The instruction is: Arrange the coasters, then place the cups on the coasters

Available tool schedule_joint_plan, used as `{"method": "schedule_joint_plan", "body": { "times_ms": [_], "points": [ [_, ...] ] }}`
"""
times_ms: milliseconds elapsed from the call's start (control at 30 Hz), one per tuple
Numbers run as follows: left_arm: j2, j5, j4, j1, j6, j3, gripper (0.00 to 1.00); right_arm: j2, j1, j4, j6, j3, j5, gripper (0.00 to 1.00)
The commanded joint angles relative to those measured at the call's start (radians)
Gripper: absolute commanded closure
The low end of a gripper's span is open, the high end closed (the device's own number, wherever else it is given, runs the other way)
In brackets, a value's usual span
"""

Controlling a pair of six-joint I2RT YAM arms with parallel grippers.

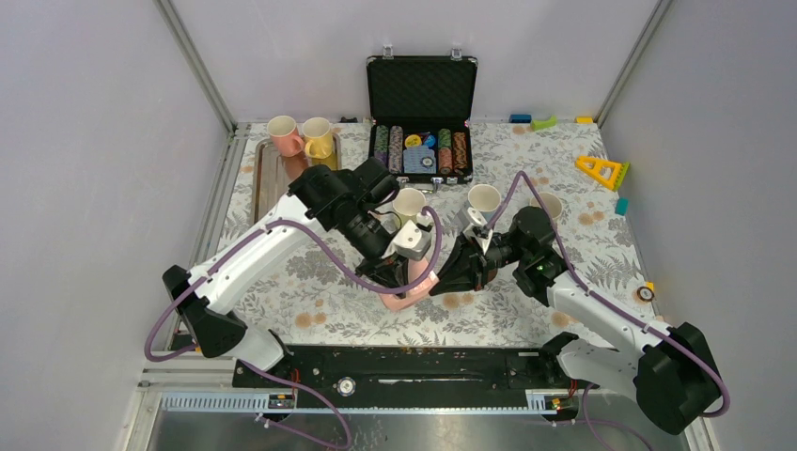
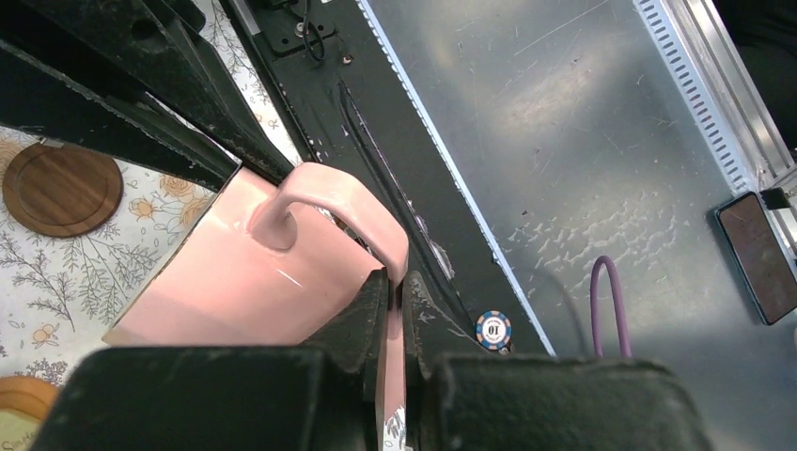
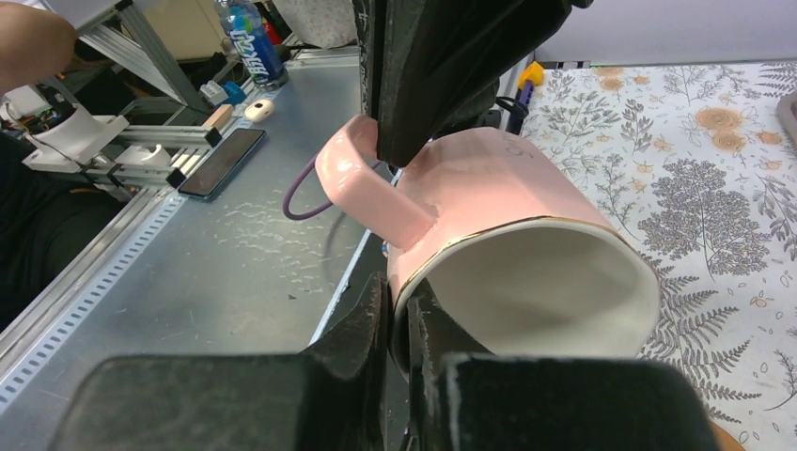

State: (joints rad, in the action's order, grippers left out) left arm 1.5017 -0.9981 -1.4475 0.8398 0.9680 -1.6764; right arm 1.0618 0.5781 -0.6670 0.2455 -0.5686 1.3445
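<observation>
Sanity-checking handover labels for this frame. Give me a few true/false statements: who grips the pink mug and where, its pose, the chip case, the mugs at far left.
1. Both the left gripper and the right gripper are shut on the held pink mug. True.
2. The left gripper holds it by the rim. False: it pinches the handle; the right gripper pinches the rim.
3. The held mug stands upright. False: it is tipped on its side.
4. The poker chip case is closed. False: its lid is up.
5. A yellow mug stands beside a second pink mug at the silver tray's far end. True.
</observation>
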Motion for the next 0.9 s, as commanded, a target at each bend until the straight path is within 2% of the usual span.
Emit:
{"method": "schedule_joint_plan", "body": {
  "times_ms": [0,67,133,200,233,267,333,533,633,767,867],
  "points": [
    [-0.034,-0.020,0.113,0.005,-0.060,-0.034,0.96,-0.019,0.002,0.019,0.001,-0.033,0.009,1.00],
    [-0.046,0.019,0.148,0.004,-0.104,-0.020,0.67,-0.021,-0.005,0.112,-0.034,-0.063,-0.001,1.00],
    [-0.062,0.065,0.185,0.004,-0.150,-0.002,0.47,-0.020,-0.013,0.255,-0.121,-0.108,-0.010,1.00],
    [-0.085,0.109,0.216,0.004,-0.184,0.013,0.13,-0.020,-0.017,0.511,-0.309,-0.171,-0.033,1.00],
    [-0.096,0.130,0.228,0.003,-0.200,0.020,0.04,-0.017,-0.017,0.674,-0.434,-0.228,-0.061,1.00],
    [-0.105,0.150,0.246,0.003,-0.219,0.028,0.02,-0.014,-0.017,0.811,-0.531,-0.260,-0.097,1.00],
    [-0.130,0.210,0.316,0.003,-0.290,0.059,0.01,-0.013,-0.017,0.942,-0.626,-0.294,-0.200,1.00],
    [-0.178,0.523,0.581,0.002,-0.499,0.202,0.01,-0.030,-0.017,1.188,-0.812,-0.352,-0.595,1.00],
    [-0.195,0.614,0.663,-0.004,-0.546,0.255,0.01,-0.037,-0.017,1.317,-0.898,-0.390,-0.755,1.00],
    [-0.228,0.635,0.695,-0.023,-0.568,0.281,0.01,-0.024,-0.017,1.529,-0.992,-0.469,-1.019,1.00],
    [-0.270,0.642,0.712,-0.050,-0.579,0.313,0.01,-0.066,-0.019,1.599,-1.028,-0.450,-1.143,1.00]
  ]
}}
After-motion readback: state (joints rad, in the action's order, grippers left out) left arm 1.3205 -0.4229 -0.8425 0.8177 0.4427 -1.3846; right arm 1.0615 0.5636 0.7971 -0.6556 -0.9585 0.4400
